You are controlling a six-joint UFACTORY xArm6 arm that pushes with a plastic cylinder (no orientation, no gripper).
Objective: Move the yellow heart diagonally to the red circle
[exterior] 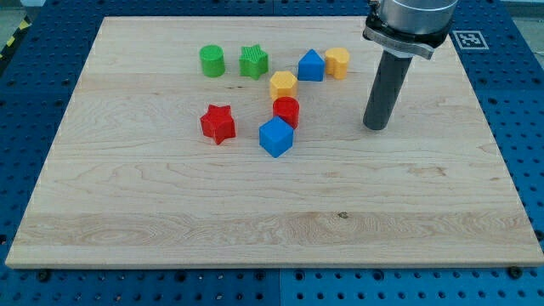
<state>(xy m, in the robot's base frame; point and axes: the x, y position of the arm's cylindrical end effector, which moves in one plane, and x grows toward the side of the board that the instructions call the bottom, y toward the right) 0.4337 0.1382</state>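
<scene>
The yellow heart sits near the view's top, just right of a blue block. The red circle lies lower and to the left, touching a blue cube below it and close under a yellow hexagon. My tip rests on the board to the right of the red circle and below-right of the yellow heart, touching no block.
A green circle and a green star sit at the top left of the group. A red star lies left of the blue cube. The wooden board lies on a blue perforated table.
</scene>
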